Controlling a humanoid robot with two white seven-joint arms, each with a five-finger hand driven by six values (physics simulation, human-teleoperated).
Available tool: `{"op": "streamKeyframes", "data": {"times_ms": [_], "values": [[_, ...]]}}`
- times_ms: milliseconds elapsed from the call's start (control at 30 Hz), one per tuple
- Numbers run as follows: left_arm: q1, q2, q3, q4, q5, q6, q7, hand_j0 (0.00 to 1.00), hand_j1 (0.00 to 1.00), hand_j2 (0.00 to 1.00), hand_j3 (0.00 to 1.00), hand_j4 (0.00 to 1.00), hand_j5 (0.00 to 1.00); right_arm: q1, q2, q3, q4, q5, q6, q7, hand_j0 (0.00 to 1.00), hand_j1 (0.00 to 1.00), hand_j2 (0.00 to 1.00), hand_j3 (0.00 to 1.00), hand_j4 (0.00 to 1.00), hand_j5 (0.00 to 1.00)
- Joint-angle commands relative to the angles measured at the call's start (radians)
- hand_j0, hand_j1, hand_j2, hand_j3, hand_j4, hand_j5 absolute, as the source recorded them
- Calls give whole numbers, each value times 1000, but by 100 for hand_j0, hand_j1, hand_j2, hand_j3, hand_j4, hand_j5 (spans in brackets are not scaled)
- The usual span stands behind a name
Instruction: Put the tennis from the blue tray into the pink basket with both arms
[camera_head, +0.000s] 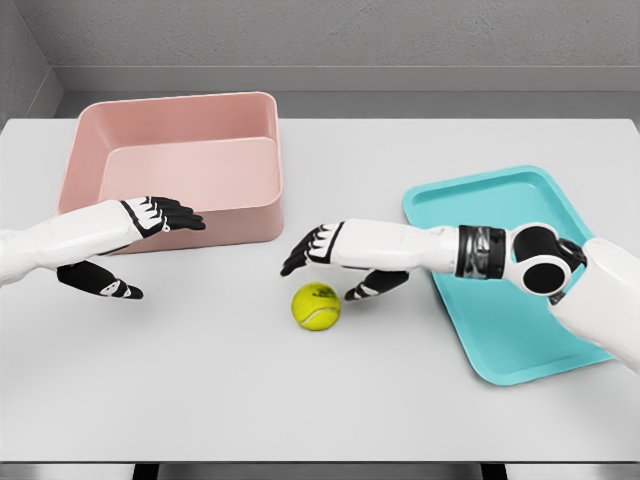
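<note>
Ball (316, 305): one tennis ball, yellow-green with a pale curved seam across its face, round and whole, casting a soft shadow beneath. It lies on the bare white table (200, 390), outside both containers, just below and between the fingers and thumb of the right hand (330, 262). No finger touches it as far as can be seen.

Right hand: black fingers on a white palm, reaching in from the right across the near-left edge of the tray (520, 330). Fingers stretched out toward the left, thumb hanging lower and apart from them; spread, holding nothing.

Left hand (135, 245): same black-and-white build, coming in from the left. Fingers extended to the right, thumb dropped well below them; spread, holding nothing. Its fingertips lie against or just in front of the near wall of the basket; contact cannot be told.

Basket (240, 215): pink, rectangular, deep-walled with rounded corners, nothing showing inside. It stands beyond the left hand and up-left of the right hand.

Tray: blue-green, shallow, raised rim, rounded corners, set at a slant. It sits under and behind the right forearm, well to the right of the ball.
</note>
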Motion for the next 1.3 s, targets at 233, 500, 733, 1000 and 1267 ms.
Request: {"op": "streamKeyframes", "data": {"times_ms": [233, 500, 733, 1000, 1267], "values": [[-2, -11, -1, -2, 10, 2, 0, 100, 100, 100, 100, 100, 100, 0, -168, -89, -65, -15, 2, -6, 90, 90, 90, 90, 90, 90], [-5, -48, -4, -19, 18, 2, -6, 100, 100, 100, 100, 100, 100, 2, -330, -139, -65, -18, 2, -14, 93, 93, 93, 93, 93, 93], [-25, -118, -6, -17, 7, 2, -12, 100, 100, 100, 100, 100, 100, 11, -385, -185, -52, -17, 2, -2, 100, 100, 100, 100, 100, 100], [-98, -167, -53, -15, 4, 2, -20, 100, 100, 100, 100, 100, 100, 49, -471, -264, -53, -20, 2, -5, 100, 100, 100, 100, 100, 100], [-268, -163, -231, -14, -8, 2, -30, 100, 100, 100, 100, 100, 100, 103, -516, -273, -61, -17, 2, 8, 100, 100, 100, 100, 100, 100]]}}
